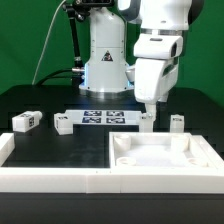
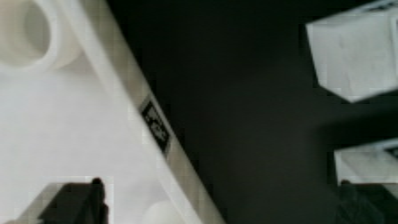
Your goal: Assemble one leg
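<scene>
Several small white legs lie on the black table in the exterior view: two at the left [image 1: 24, 121] [image 1: 63, 124], one [image 1: 147, 122] right under my gripper [image 1: 147, 110], one further right [image 1: 178, 122]. My gripper hangs low over the back edge of the large white tray-like top [image 1: 165, 150]. In the wrist view my gripper [image 2: 228, 205] is open and empty, its dark fingertips [image 2: 71, 205] far apart. Between them show the top's tagged edge [image 2: 157, 125] and bare table. Two white legs [image 2: 356, 55] [image 2: 370, 160] lie beside one finger, apart from it.
The marker board [image 1: 105, 117] lies flat behind the legs, before the robot base [image 1: 105, 65]. A white raised border [image 1: 50, 172] runs along the table's front and the exterior view's left. A round hole [image 2: 27, 40] shows in the top's corner.
</scene>
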### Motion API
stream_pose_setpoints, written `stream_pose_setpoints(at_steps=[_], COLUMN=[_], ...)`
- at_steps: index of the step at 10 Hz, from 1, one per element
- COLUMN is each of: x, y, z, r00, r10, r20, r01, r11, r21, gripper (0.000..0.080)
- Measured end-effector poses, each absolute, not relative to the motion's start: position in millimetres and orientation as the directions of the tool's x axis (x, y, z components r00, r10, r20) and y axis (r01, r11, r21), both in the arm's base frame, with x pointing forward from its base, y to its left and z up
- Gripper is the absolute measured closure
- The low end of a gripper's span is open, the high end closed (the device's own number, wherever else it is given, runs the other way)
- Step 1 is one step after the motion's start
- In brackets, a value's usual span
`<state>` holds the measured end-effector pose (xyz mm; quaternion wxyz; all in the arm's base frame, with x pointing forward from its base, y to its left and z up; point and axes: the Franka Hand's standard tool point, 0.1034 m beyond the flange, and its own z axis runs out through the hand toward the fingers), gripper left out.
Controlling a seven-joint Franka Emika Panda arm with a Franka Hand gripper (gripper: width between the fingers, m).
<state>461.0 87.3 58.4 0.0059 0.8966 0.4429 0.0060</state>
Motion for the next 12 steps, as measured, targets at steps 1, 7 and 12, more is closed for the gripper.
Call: stream_pose_setpoints(at_steps=[1,7,12], x=[456.2,445.0,428.4], y=[89.7,106.9,137.1], z=[56.1,50.6,46.6], r00=[0.713,0.993,0.993], r10=[0.701,0.111,-0.116], r20=[0.017,0.046,0.016], r01=[0.701,0.113,-0.115], r11=[-0.713,-0.992,-0.990], r21=[0.009,-0.051,-0.077], gripper=[0.0151,0.0151,0.0151])
